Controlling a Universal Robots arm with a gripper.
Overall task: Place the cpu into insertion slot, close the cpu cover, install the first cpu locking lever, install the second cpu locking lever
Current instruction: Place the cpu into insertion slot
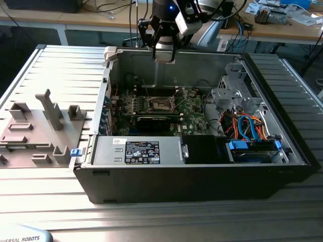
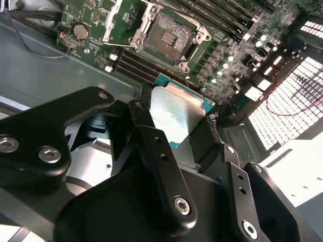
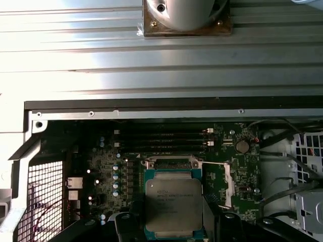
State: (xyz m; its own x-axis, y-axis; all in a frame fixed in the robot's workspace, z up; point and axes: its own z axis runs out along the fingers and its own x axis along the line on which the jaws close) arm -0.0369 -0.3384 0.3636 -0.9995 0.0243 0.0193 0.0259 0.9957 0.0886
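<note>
1. Silver-grey and flat, the cpu (image 2: pixel 179 113) is clamped by two opposite edges between the fingers (image 2: pixel 151 146) of the gripper (image 2: pixel 176 125). The gripper hangs above the open case (image 1: pixel 176 181), up by its far wall.
2. The slot (image 2: pixel 169 35) lies below and ahead of the gripper, bare, with its contacts showing. The cover (image 2: pixel 126 22) stands tipped up along one side of it, so we judge the way in to be open.
3. We take the step in hand to be the placing, not yet done: cpu and slot are well apart.
4. To do it well, we think the cpu should come down flat and square to the slot's rim with its corners matched. It should then be let go without pressing or sliding, since the contacts look fine and easy to bend.
5. The raised cover is the nearest thing in the way. We would keep the fingers clear of it and of the case wall beside the gripper.
6. Memory slots (image 2: pixel 222 21) run just beside the slot. A black card (image 1: pixel 154 121) lies beyond the slot from the gripper.
7. Orange and blue cables (image 1: pixel 245 126) sit off to the gripper's side, well apart from it. A grey fixture (image 1: pixel 45 121) rests outside the case on the bench (image 1: pixel 151 222).
</note>
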